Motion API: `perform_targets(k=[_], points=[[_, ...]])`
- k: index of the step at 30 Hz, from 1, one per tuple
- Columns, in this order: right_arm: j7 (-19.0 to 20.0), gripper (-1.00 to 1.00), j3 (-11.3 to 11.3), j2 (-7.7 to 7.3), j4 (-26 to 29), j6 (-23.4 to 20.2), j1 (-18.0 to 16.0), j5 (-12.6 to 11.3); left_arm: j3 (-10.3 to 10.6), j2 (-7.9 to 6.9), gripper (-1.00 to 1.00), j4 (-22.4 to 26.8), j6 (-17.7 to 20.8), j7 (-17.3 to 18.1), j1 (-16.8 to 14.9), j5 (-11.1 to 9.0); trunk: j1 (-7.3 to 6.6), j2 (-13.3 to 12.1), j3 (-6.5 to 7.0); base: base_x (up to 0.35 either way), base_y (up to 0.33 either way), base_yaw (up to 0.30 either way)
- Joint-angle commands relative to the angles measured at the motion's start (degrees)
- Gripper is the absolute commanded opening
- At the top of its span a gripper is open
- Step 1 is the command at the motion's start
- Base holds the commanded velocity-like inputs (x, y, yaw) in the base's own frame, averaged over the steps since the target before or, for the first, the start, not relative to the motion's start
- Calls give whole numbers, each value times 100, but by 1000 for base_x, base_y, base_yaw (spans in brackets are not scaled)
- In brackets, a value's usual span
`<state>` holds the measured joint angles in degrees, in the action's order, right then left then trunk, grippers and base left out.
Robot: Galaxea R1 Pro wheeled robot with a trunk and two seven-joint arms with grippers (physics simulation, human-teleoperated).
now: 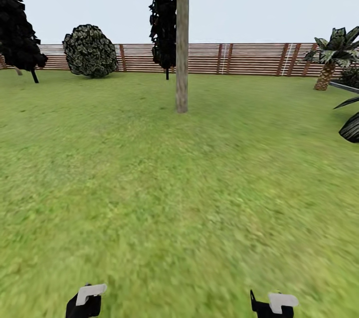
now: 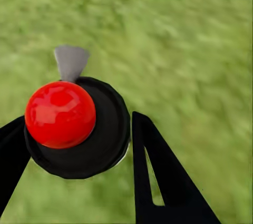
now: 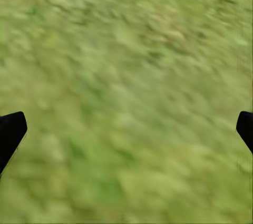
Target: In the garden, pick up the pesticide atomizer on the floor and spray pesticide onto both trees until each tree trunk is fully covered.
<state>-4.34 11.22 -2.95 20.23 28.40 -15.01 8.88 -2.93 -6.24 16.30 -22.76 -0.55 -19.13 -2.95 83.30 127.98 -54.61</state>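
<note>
One tree trunk (image 1: pixel 182 39) ahead (left pincer (image 2: pixel 74 129) grips atomizer (image 2: pixel 76 126)).

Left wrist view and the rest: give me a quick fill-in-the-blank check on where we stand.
1. The left gripper is shut on the ____, red ball on top.
2. The right gripper is ____, over bare grass.
3. The pale tree trunk stands ahead, before the wooden ____.

Missing: atomizer; open; fence
</note>
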Motion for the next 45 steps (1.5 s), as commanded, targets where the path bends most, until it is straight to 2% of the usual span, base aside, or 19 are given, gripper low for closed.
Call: perform_targets(k=[1,45], points=[[-23,100,24,2,-6,16,-5,61,2,0,-100,-4,-18,3,-3,-30,2,2,-5,337,0,0],[-23,100,24,3,-1,16,-6,61,3,0,-100,-4,-18,3,-3,-30,2,2,-5,337,0,0]])
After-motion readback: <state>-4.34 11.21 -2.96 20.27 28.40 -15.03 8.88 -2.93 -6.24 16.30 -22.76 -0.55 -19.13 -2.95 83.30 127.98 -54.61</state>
